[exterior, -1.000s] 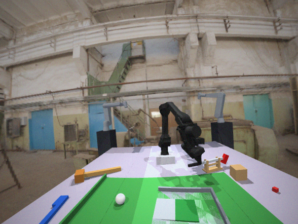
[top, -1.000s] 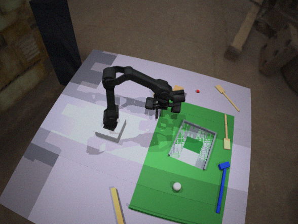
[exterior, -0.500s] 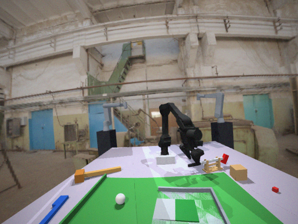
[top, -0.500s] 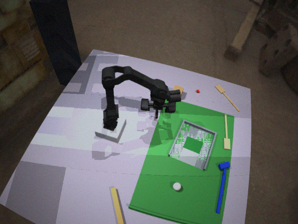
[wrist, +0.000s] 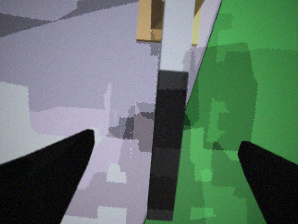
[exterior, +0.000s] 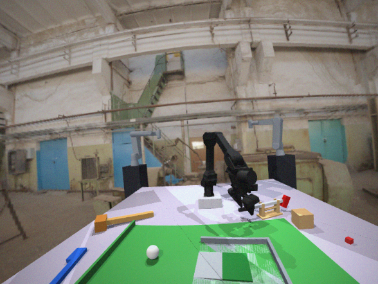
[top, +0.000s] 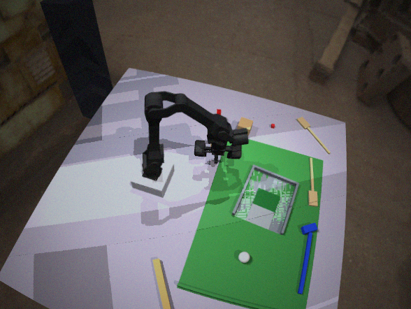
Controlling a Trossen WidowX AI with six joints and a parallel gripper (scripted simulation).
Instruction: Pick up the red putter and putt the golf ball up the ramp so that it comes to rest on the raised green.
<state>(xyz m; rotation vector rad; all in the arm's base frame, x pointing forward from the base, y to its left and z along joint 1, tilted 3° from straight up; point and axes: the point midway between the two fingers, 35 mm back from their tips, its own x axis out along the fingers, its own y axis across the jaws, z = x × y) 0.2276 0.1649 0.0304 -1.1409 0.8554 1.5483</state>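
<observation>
Top view: The red putter [top: 219, 112] [exterior: 285, 201] [wrist: 171, 145] is mostly hidden beneath the arm [top: 196, 110] [exterior: 233, 157]; only the red head shows clearly. The golf ball [top: 244, 257] [exterior: 152, 252] lies on the green mat [top: 217, 252] [exterior: 173, 234], apart from the ramp [top: 260, 217] [exterior: 209, 265]. Risk: a putt started out of line with the ramp could send the ball into the grey border [top: 291, 210] [exterior: 236, 239].

Exterior view: This view shows what the top view conceals: the putter rests across a wooden stand [exterior: 270, 214] [wrist: 149, 25]. Risk: a low sideways approach could tip the stand.

Wrist view: The fingers are wide apart, holding nothing, with the dark grip between them in the picture. Only this view shows that alignment; height is unclear. Risk: closing too high would miss the shaft; closing off-centre could twist it.
</observation>
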